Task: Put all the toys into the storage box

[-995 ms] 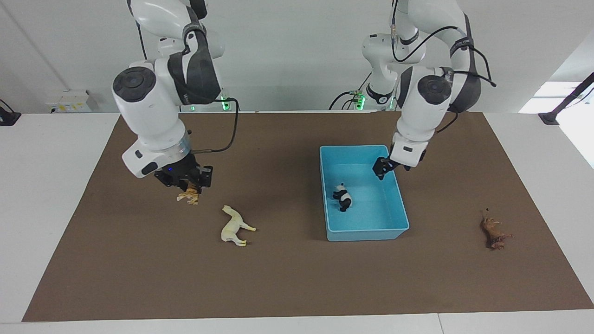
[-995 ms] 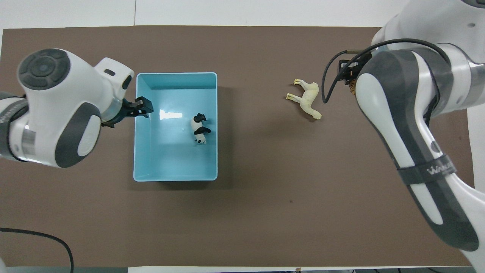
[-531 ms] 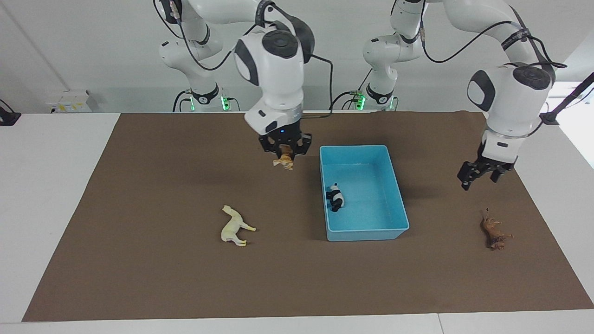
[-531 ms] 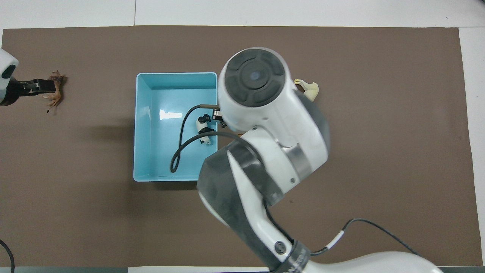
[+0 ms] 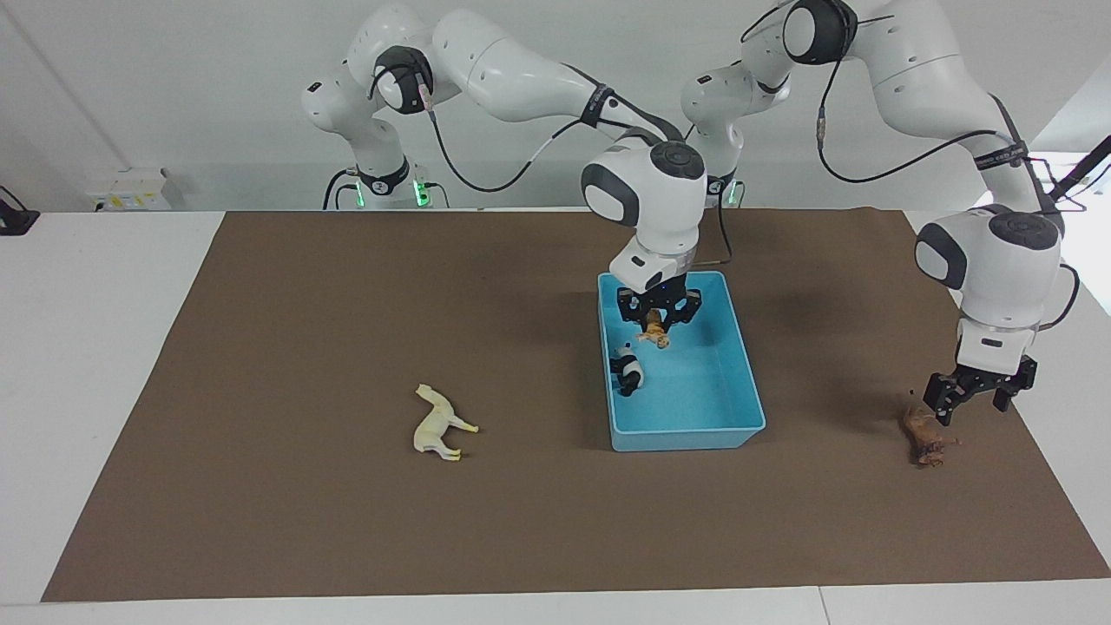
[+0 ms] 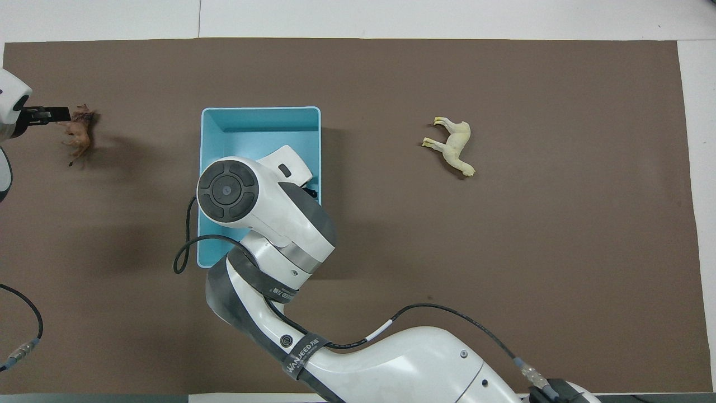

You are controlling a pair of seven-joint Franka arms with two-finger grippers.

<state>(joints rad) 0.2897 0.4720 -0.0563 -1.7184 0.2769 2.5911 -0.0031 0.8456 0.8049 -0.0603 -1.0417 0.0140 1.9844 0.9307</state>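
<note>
My right gripper [image 5: 658,318] is shut on the orange striped tiger [image 5: 653,335] and holds it over the inside of the light-blue storage box [image 5: 686,430]. The panda [image 5: 627,371] lies in the box just below the tiger. In the overhead view the right arm hides the tiger and panda; the box rim [image 6: 260,111] and part of its inside show. My left gripper [image 5: 972,398] is open, low over the mat right beside the brown lion [image 5: 925,437], not holding it; both show in the overhead view [image 6: 55,114], the lion [image 6: 78,130] too. The cream long-necked animal [image 5: 441,424] [image 6: 454,144] lies on the mat toward the right arm's end.
A brown mat [image 5: 304,521] covers the white table. The right arm stretches across the table's middle, above the mat and over the box.
My right gripper carried the tiger from the right arm's end of the mat to over the box. My left gripper left the box and came down beside the lion.
</note>
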